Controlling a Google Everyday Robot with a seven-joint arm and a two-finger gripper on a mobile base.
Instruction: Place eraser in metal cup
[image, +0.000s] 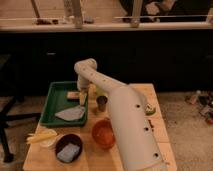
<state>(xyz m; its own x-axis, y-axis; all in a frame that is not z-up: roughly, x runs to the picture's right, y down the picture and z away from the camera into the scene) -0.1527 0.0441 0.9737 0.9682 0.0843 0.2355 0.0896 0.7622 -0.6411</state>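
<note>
Tan eraser (73, 95) lay in the green tray (52, 107), near its back right corner. Your gripper (82, 98) was down just beside it at the tray's right side; couldn't tell if it was gripping anything. You had the metal cup (101, 103) on the wooden table (92, 159) just right of the tray, orange bowl (103, 134) in front of it
</note>
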